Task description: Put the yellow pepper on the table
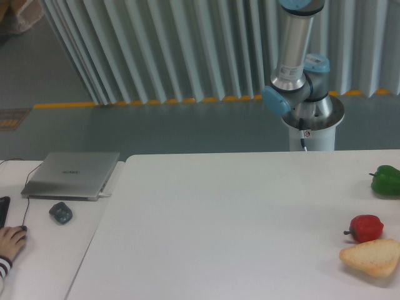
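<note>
The wide white table (219, 219) fills the lower part of the view. The yellow pepper is out of view. Only the lower arm links (294, 56) and the pedestal base (310, 125) show behind the table's far edge; the arm rises past the top of the frame. The gripper is not in view.
A green pepper (386, 180), a red pepper (365, 227) and a piece of bread (372, 257) lie near the table's right edge. On the smaller desk to the left sit a closed laptop (72, 174), a dark mouse (60, 212) and a person's hand (10, 240).
</note>
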{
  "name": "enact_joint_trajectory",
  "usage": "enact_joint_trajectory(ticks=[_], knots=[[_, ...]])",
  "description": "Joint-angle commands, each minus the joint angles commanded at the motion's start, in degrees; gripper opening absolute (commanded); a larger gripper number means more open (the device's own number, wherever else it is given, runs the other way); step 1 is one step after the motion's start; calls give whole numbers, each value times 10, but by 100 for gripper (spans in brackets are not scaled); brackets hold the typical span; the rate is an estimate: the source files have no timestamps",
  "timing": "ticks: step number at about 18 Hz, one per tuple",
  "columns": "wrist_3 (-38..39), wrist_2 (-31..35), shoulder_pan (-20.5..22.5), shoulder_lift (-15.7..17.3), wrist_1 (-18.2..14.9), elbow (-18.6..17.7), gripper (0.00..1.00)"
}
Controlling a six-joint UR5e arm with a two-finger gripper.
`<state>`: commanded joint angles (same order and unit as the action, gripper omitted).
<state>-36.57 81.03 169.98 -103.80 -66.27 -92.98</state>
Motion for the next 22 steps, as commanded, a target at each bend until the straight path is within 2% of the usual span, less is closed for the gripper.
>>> enact_joint_trajectory(ticks=[4,8,13,22], knots=[[55,8,15,19,9,-43,100],[104,11,14,30,11,-64,100],[106,11,12,30,36,-84,100],[106,11,14,24,57,-99,100]])
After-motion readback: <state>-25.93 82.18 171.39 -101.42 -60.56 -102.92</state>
